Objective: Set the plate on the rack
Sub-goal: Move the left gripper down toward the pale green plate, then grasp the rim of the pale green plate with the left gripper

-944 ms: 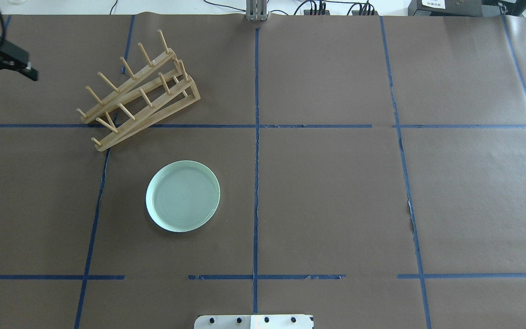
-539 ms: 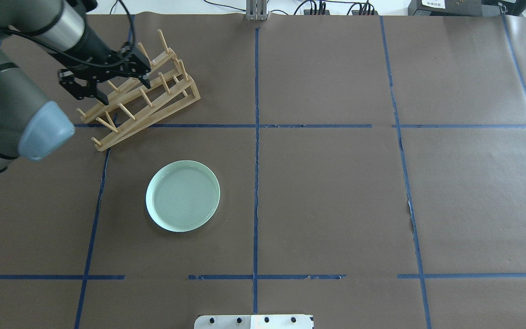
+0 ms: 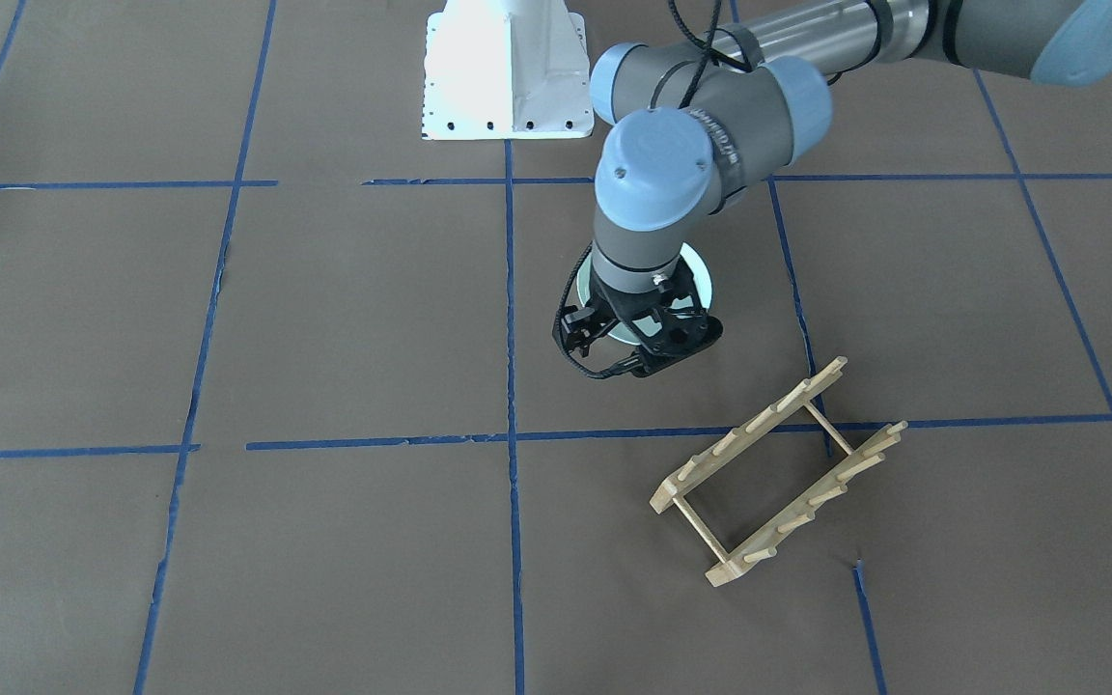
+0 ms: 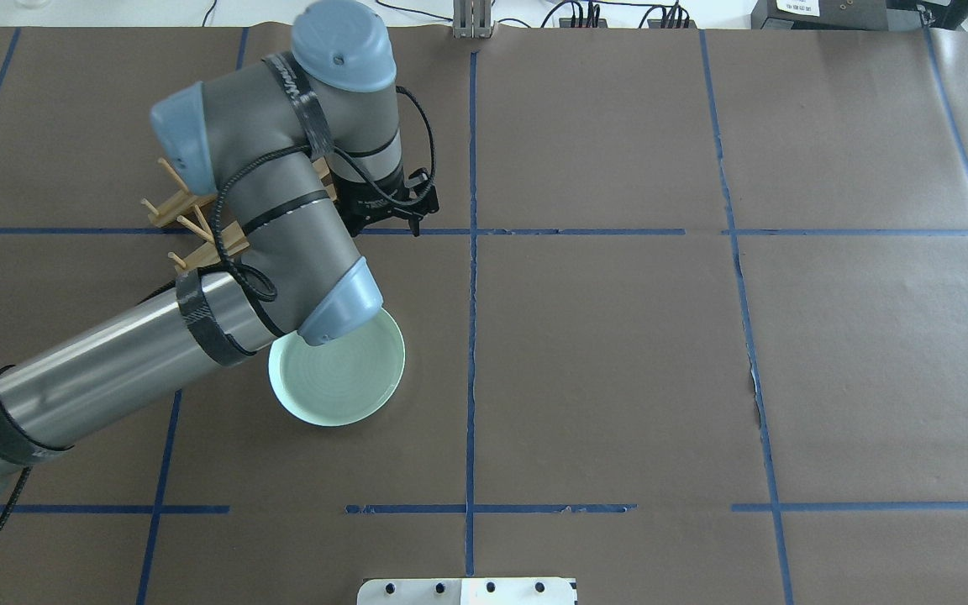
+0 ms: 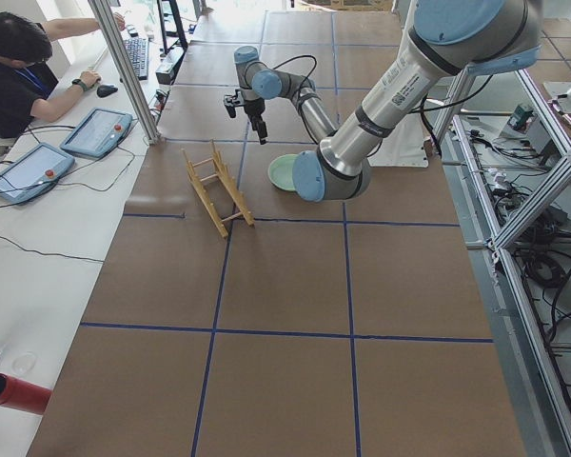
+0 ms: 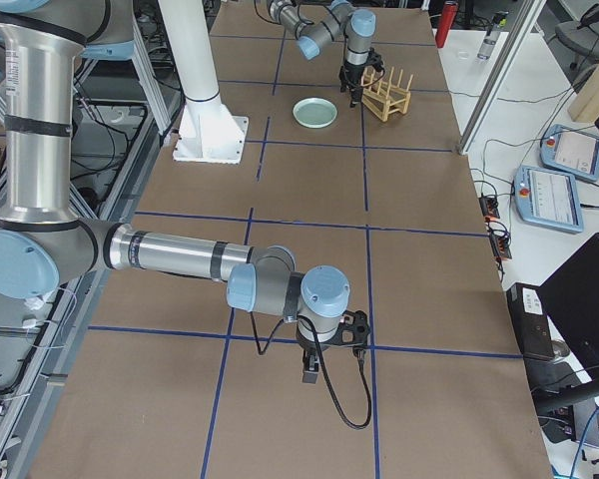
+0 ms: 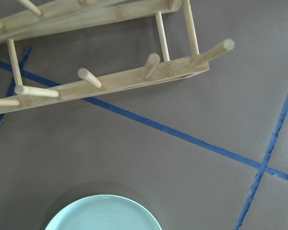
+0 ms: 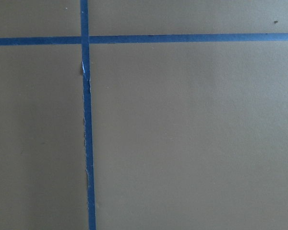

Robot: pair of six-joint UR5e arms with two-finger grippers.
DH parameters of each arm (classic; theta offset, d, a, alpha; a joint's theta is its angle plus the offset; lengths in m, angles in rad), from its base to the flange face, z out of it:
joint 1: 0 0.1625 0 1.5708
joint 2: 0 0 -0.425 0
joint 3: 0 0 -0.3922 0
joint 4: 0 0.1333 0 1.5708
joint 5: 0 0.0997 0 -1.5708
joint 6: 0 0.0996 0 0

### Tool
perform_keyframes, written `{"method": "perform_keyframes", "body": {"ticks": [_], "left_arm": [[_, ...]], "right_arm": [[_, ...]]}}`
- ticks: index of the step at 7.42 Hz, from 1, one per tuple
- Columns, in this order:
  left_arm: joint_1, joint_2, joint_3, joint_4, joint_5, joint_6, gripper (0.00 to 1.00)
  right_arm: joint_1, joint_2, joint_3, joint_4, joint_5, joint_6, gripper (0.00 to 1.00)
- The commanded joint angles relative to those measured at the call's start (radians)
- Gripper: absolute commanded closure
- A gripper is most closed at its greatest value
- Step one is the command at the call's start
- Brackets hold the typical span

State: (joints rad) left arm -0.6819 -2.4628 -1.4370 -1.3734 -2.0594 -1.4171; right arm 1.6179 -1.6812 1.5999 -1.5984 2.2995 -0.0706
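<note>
The pale mint-green plate (image 4: 345,382) lies flat on the brown paper; my left arm's elbow covers its upper left part in the overhead view. It peeks out behind the wrist in the front view (image 3: 703,275) and at the bottom of the left wrist view (image 7: 103,214). The light-wood rack (image 3: 778,473) stands beyond it, mostly hidden by the arm from overhead (image 4: 190,220), with its pegs showing in the left wrist view (image 7: 110,82). My left gripper (image 3: 633,349) (image 4: 390,214) hovers open and empty between rack and plate. My right gripper (image 6: 331,351) shows only in the exterior right view, so I cannot tell whether it is open.
Blue tape lines (image 4: 471,336) divide the brown paper. The white robot base (image 3: 508,77) is at the near edge. A metal post (image 4: 473,21) stands at the far edge. An operator (image 5: 19,57) sits beside the table with tablets (image 5: 95,131).
My left arm has swung in from the far left, passed over the rack and now reaches past its right end, its elbow over the plate. Plate and rack have not moved.
</note>
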Motion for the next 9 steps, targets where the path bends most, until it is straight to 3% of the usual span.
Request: {"method": "perform_keyframes", "body": {"ticks": [1,6,9], "left_arm": [[0.092,-0.016,0.088,-0.001,0.043,-0.028,0.05],[0.131,0.015,0.076,0.002,0.042,-0.028,0.42],[0.130,0.015,0.073,0.002,0.035,-0.028,0.87]], "right_arm": [[0.000,0.000,0.000,0.000,0.000,0.000,0.00],[0.000,0.000,0.000,0.000,0.000,0.000,0.00],[-0.001,0.000,0.000,0.000,0.000,0.000,0.00]]}}
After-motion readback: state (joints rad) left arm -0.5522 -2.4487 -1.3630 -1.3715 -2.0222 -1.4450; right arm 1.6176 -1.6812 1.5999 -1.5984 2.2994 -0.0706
